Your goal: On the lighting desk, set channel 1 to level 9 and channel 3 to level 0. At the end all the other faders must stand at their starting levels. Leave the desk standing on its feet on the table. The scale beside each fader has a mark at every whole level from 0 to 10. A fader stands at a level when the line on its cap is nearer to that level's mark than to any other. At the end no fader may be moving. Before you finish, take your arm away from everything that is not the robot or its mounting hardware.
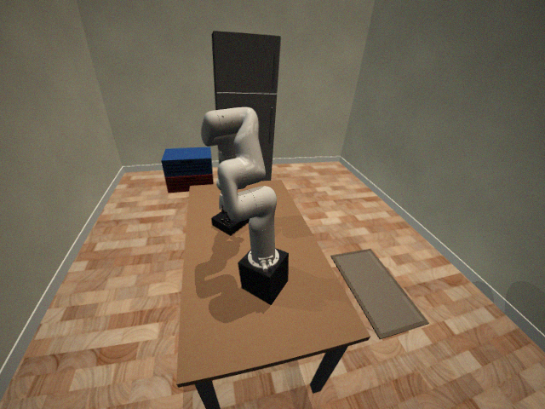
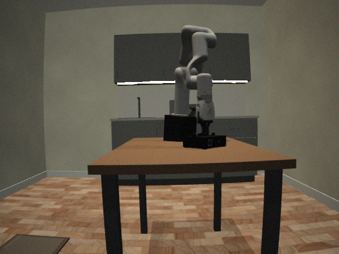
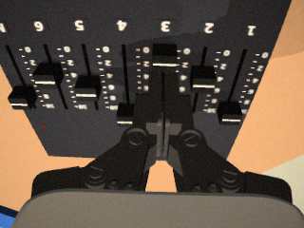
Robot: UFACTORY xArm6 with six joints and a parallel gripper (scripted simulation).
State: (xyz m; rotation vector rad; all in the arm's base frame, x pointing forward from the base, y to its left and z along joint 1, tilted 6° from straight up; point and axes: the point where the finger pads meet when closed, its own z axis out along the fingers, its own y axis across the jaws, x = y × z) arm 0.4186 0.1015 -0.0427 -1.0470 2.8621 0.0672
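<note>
The black lighting desk [image 1: 229,226] [image 2: 216,141] [image 3: 95,2] stands on its feet on the brown table [image 1: 264,325] [image 2: 153,157]. In the wrist view its channels run from 1 at the right to higher numbers at the left. My gripper [image 3: 162,90] [image 2: 204,130] is shut and empty, pointing down at the desk. Its tips stand just on the near side of the channel 3 fader cap [image 3: 165,55], which sits near the far end of its slot. The channel 1 cap [image 3: 230,112] sits near the near end. The channel 2 cap [image 3: 204,78] is about midway.
The caps of channel 4 [image 3: 125,113], channel 5 [image 3: 86,85] and channel 6 [image 3: 47,74] stand at different heights. The arm's black base block [image 1: 263,274] [image 2: 178,127] stands on the table behind the desk. A blue and red crate [image 1: 186,168] is on the floor.
</note>
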